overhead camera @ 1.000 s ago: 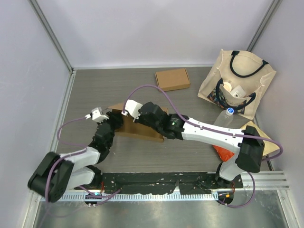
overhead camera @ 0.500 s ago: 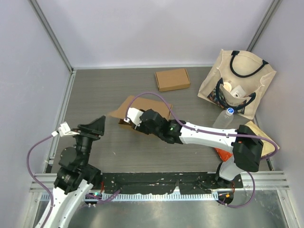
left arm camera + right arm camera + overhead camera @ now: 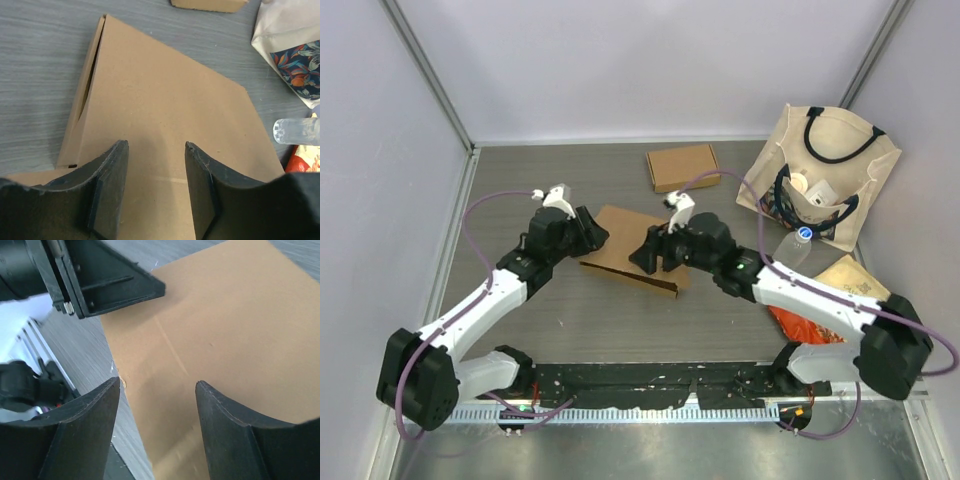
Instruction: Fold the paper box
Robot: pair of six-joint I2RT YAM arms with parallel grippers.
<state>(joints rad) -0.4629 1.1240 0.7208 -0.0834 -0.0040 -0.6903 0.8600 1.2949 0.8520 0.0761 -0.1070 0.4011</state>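
While left fingers (image 3: 107, 190) gape, paper box (image 3: 165, 100) beneath

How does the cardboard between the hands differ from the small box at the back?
The cardboard is larger and lies at a slant; the small box sits nearly straight. The cardboard is a box nearly closed, one edge gaping; the small box is folded shut. Both are plain brown.
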